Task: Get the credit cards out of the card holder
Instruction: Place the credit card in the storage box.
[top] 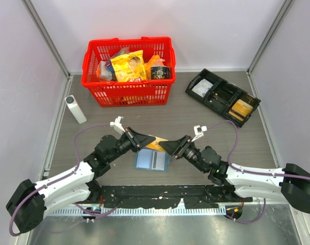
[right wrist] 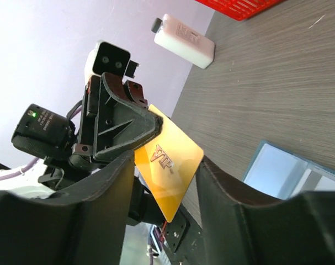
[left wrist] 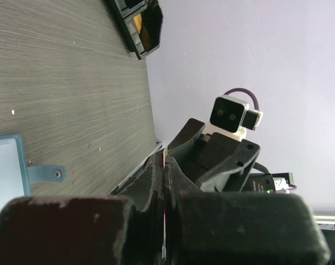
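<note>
Glossy gold-yellow on the credit card (right wrist: 170, 165), with dark VIP lettering. Blue edging and pale blue-grey lining on the card holder (top: 151, 161). Red lattice on the basket (top: 128, 93), grey wood grain on the table (top: 180, 107).

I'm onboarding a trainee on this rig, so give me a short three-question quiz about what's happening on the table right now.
1. True or false: the left tool grips the gold card.
2. The wallet lies: A) in the basket; B) open on the table, below the card; C) in the tray.
3. Short answer: which tool's jaws stand open on either side of the card?

Key: 1 true; 2 B; 3 the right tool.
</note>
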